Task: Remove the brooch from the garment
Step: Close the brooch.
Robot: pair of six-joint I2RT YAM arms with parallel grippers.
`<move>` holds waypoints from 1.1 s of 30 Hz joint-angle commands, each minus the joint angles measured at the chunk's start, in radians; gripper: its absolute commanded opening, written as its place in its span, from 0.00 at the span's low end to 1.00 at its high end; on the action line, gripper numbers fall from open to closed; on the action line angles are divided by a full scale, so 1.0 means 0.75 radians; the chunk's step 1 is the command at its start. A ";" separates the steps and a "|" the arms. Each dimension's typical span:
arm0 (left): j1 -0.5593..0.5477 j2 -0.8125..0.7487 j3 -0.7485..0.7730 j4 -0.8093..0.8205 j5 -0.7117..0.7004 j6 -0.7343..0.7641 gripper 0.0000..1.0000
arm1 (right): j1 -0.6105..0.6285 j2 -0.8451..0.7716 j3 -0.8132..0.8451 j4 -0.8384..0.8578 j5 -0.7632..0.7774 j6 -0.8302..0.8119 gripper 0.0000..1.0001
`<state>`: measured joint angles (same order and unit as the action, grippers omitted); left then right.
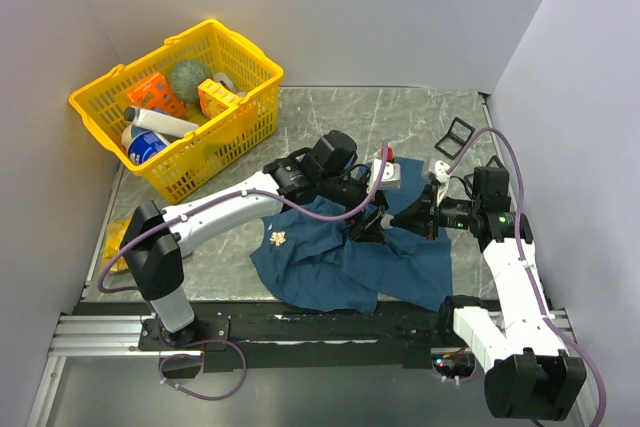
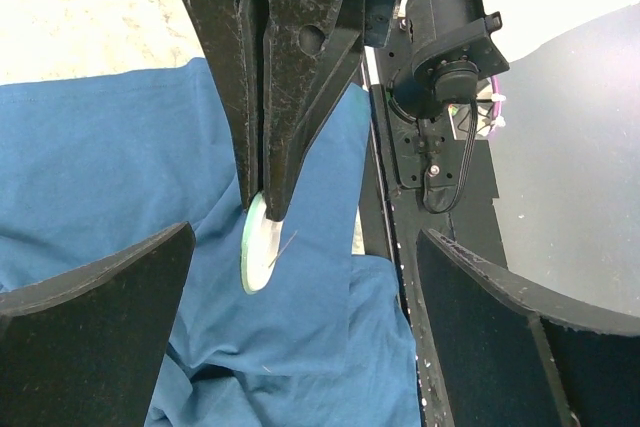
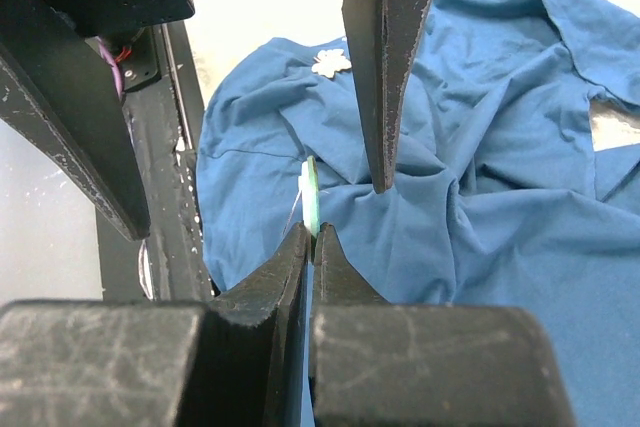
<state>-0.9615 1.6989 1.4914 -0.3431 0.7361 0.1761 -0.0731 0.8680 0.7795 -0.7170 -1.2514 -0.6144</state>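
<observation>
The garment (image 1: 330,267) is a wrinkled dark blue shirt spread on the table in front of the arms. My right gripper (image 3: 313,232) is shut on the edge of a thin pale green round brooch (image 3: 310,192), held on edge well above the cloth (image 3: 500,147). In the left wrist view the brooch (image 2: 258,247) hangs from those shut fingers (image 2: 290,97), its thin pin bare beside it. My left gripper (image 2: 308,237) stands wide open around that spot, holding nothing. A small pale flower-shaped pin (image 1: 278,239) sits on the shirt's left part.
A yellow basket (image 1: 180,107) with several items stands at the back left. Black square frames (image 1: 452,135) lie behind the shirt. A black rail (image 1: 300,322) runs along the near edge. Walls close in on both sides.
</observation>
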 commanded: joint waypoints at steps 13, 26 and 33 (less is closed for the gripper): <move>0.002 -0.046 0.038 -0.001 0.011 0.041 0.93 | -0.066 0.031 0.061 -0.103 -0.244 -0.038 0.00; 0.059 -0.064 0.008 0.069 0.076 -0.030 0.65 | -0.091 0.072 0.071 -0.138 -0.309 -0.032 0.00; 0.075 -0.075 -0.031 0.116 0.115 -0.069 0.52 | -0.115 0.107 0.063 -0.079 -0.348 0.072 0.00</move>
<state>-0.9070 1.6962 1.4796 -0.3103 0.7712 0.1524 -0.1452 0.9401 0.7856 -0.8047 -1.4605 -0.6060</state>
